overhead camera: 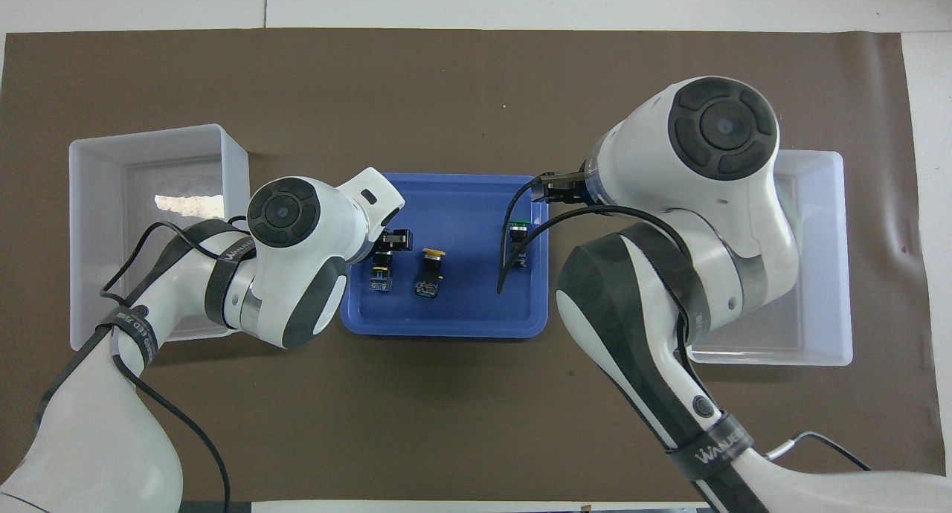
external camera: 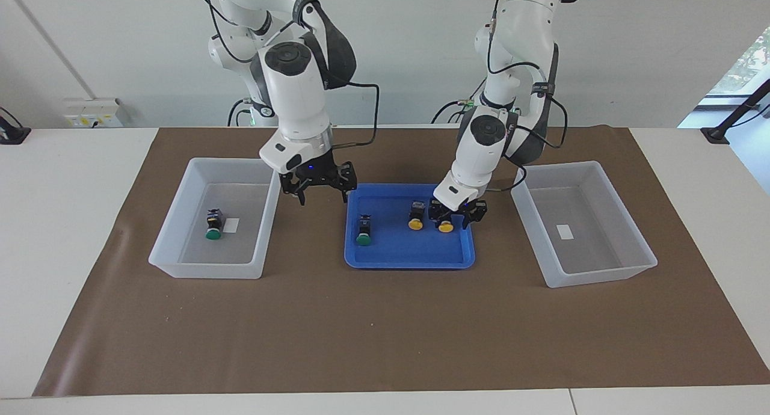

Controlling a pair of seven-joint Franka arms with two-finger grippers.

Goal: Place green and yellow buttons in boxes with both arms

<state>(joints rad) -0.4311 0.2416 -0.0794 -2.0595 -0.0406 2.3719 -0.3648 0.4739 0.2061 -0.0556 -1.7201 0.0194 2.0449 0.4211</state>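
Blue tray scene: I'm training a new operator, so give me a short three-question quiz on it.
1. How many buttons lie in the blue tray?
2. True or false: the box at the left arm's end holds a green button.
3. What does the left gripper grip? A) a yellow button B) a green button C) nothing

Key: 1) three: two yellow, one green. 2) false, it holds only a label. 3) C; the left gripper hangs open, holding nothing.
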